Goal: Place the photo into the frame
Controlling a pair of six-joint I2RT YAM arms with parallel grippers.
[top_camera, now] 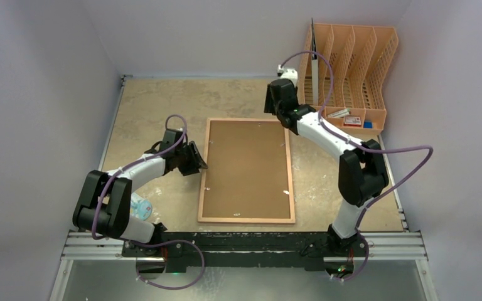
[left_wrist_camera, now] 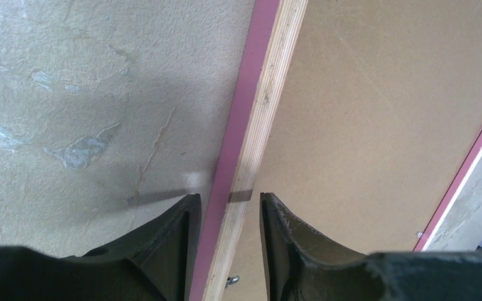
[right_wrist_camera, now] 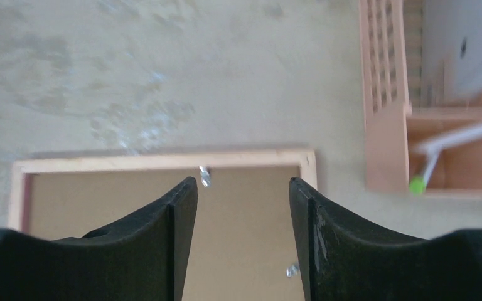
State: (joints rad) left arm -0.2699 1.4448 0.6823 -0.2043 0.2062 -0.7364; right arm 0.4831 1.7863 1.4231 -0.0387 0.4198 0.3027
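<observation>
The frame [top_camera: 203,169] lies back side up on the table, with a brown hardboard backing sheet [top_camera: 248,166] inside it. The photo is hidden. My left gripper [top_camera: 198,162] is open at the frame's left rail. In the left wrist view the gripper [left_wrist_camera: 229,199] has one jaw on each side of the pink-edged wooden rail [left_wrist_camera: 251,113], not touching it. My right gripper [top_camera: 277,114] is open and empty above the frame's far right corner. In the right wrist view the gripper [right_wrist_camera: 243,183] shows the far rail [right_wrist_camera: 132,163] and a metal tab [right_wrist_camera: 204,176].
An orange plastic file rack [top_camera: 351,69] stands at the back right, close to my right arm; it holds a pen [right_wrist_camera: 439,150] and small items. A pale blue and white object [top_camera: 141,207] lies by my left arm's base. Walls enclose the table on three sides.
</observation>
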